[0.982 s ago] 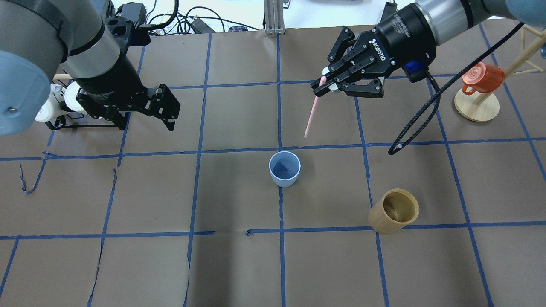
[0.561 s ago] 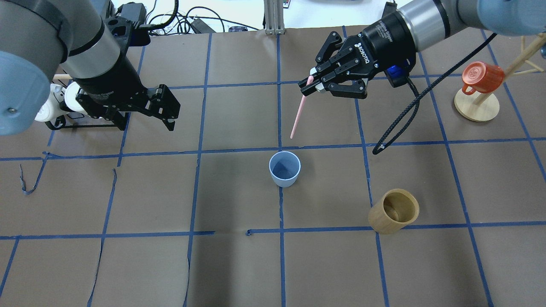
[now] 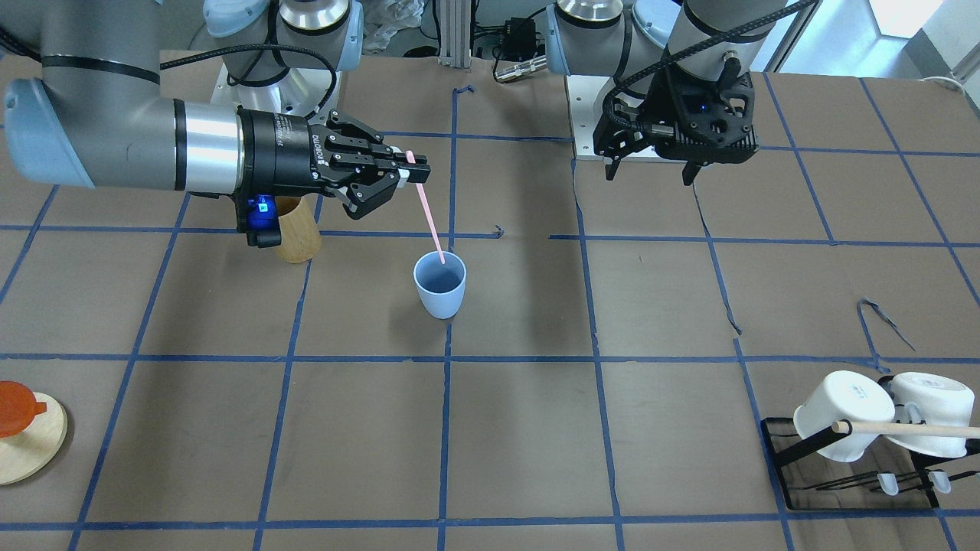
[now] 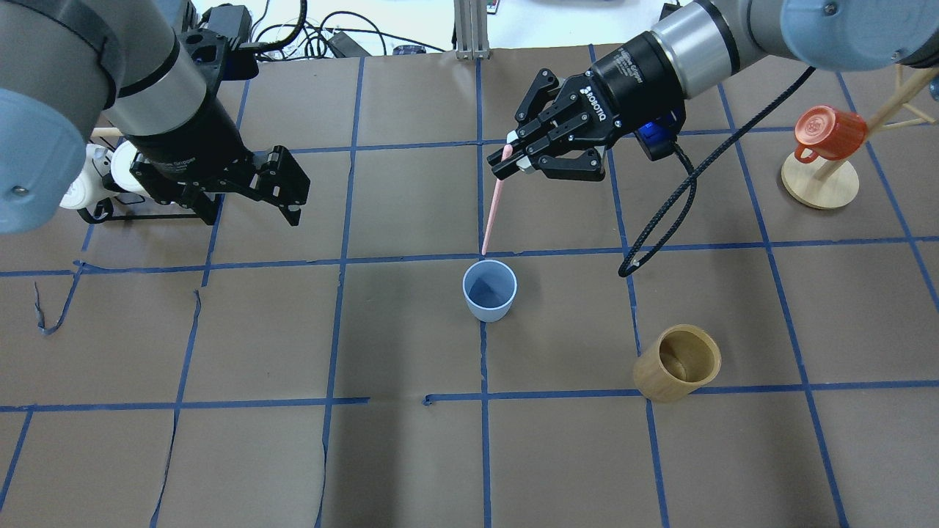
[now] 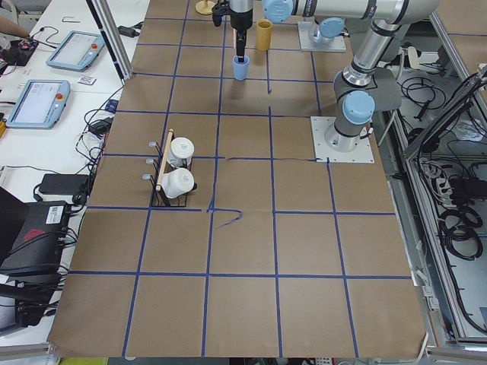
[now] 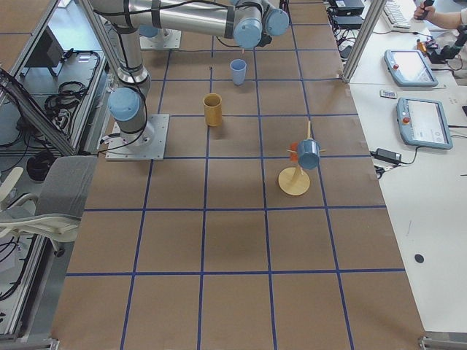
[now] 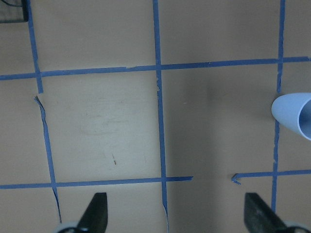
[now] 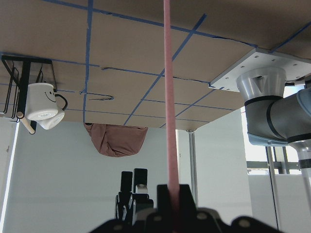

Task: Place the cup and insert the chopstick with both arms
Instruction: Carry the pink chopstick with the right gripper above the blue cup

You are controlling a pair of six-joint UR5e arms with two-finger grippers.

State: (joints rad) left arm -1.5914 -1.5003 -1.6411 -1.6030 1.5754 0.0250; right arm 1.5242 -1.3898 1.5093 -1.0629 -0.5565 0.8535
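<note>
Dual-arm robot at its work table: the right gripper [image 4: 505, 163] is clenched on the upper end of a pink chopstick [image 4: 493, 213], which slants down toward a pale blue cup [image 4: 489, 291] standing upright near the middle of the brown-papered table [image 4: 411, 455]. The stick's lower tip hangs at the cup's mouth, and the views do not show whether it has dipped below the rim. Seen from overhead, the cup's inside shows only its own blue floor. The left gripper [image 3: 648, 177] hangs well apart on the robot's left, jaws spread wide and holding nothing. A wooden cup [image 4: 678, 363] stands mouth-up to the blue cup's right and nearer the robot, its inside too shadowed to read. A red mug [image 4: 829, 132] hangs on a wooden stand [image 4: 818, 187], and two white mugs [image 3: 842, 417] hang on a black rack [image 3: 781, 451].
</note>
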